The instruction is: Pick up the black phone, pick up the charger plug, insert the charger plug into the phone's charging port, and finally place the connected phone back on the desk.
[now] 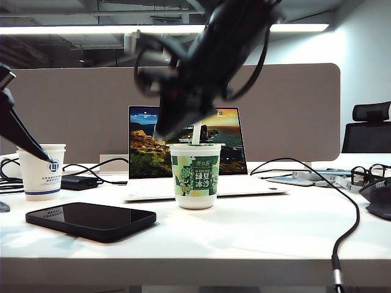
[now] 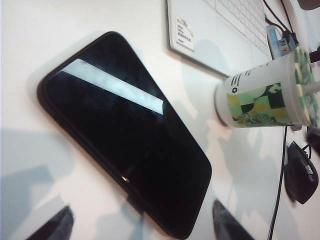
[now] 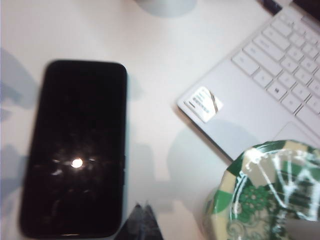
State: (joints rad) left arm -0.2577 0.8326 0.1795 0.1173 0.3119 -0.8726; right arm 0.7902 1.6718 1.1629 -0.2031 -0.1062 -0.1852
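Note:
The black phone lies flat on the white desk, front left, screen up. My left gripper hovers over the phone's near end, open, one finger on each side and nothing between them. In the exterior view it is the dark blade at the far left. My right gripper is shut and empty, above bare desk between the phone and the green cup. Its blurred arm hangs over the laptop. The charger plug dangles on its black cable over the front right edge.
A green-and-white cup stands mid-desk before an open white laptop. A white paper cup and a black power brick sit back left. Glasses and a dark mouse are at the right.

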